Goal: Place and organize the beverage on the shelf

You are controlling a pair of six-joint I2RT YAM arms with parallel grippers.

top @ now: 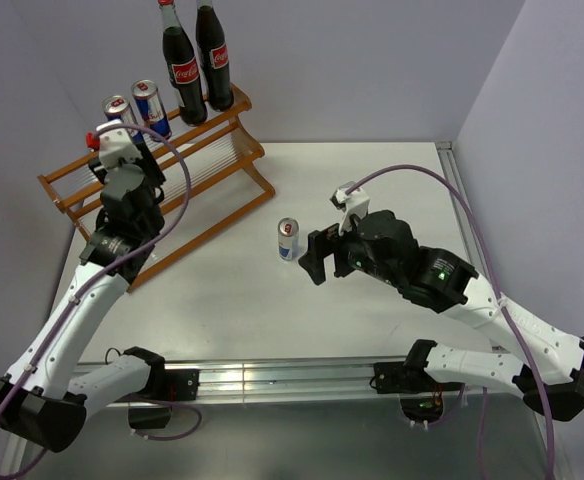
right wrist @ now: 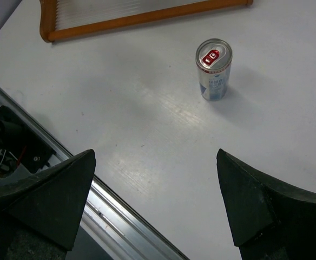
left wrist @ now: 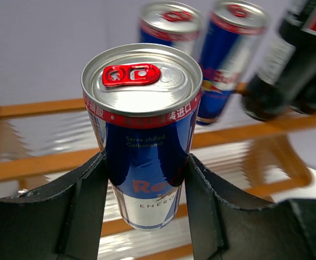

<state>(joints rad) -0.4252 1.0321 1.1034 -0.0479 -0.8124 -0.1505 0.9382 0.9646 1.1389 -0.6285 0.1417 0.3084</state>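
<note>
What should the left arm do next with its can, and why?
Probably lower the can onto the shelf beside the two cans standing there: the left end effector grips it over the shelf, seemingly not yet set down.

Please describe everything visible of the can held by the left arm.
The can is shiny metal, blue above and silver below, with a silver lid, a red pull tab, unopened, and a red band under the rim. The two black fingers of the left gripper clamp its lower half, in front of the shelf rails. Whether its base rests on anything is unclear.
</note>
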